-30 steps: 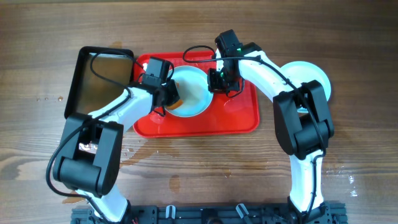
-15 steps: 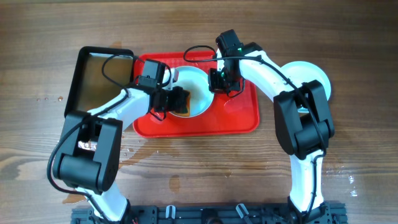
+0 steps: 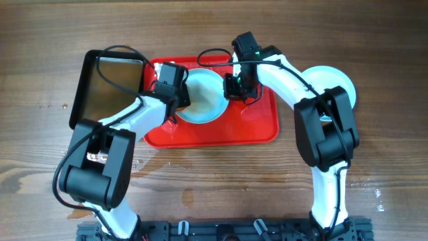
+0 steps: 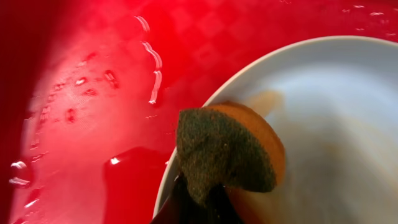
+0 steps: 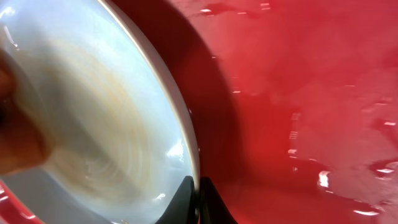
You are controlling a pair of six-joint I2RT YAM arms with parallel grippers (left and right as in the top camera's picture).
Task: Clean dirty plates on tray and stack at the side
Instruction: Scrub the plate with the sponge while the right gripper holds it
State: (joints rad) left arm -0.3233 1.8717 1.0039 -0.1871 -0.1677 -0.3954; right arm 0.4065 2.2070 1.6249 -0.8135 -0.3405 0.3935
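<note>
Left claw (image 4: 198, 200) pinched tight on green-orange sponge (image 4: 227, 152) against streaked plate (image 3: 206, 104); right claw (image 5: 198, 194) clamped on same plate's rim, inside wet red tray (image 3: 257, 126).

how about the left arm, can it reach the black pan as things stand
Probably yes: the black pan sits just beside the tray on that arm's side, nothing between. The left hand, shut on the sponge on the plate, would only need to lift away.

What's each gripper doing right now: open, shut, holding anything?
Left gripper: closed, holding the sponge.
Right gripper: closed, fingers pinching the rim of the plate.
</note>
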